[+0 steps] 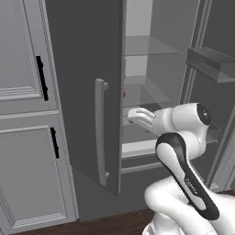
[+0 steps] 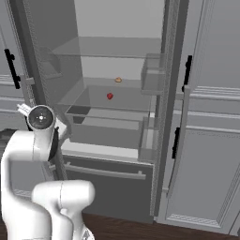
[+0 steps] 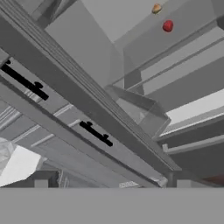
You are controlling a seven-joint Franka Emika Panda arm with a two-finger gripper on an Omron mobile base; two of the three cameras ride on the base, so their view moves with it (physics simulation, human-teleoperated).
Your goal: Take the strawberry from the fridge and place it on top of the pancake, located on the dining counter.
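Observation:
The dark grey fridge (image 1: 82,92) stands with both doors open, its glass shelves (image 2: 112,101) bare except for two small items. The strawberry (image 2: 109,96) is a tiny red berry on the middle shelf; it also appears small and far off in the hand view (image 3: 167,26), and as a red speck behind the left door's edge (image 1: 124,95). My gripper (image 1: 131,115) hovers in front of the lower shelves, below and short of the berry. Its dark fingertips (image 3: 40,183) stand wide apart, so it is open and holds nothing. The pancake and the dining counter are out of view.
A small tan-orange item (image 2: 118,80) lies behind the berry on the same shelf. Door bins (image 2: 152,75) line the right door, and a bottom drawer (image 2: 103,171) sits below. Light grey cabinets (image 1: 23,92) with black handles flank the fridge. The open left door's handle (image 1: 101,131) is near my hand.

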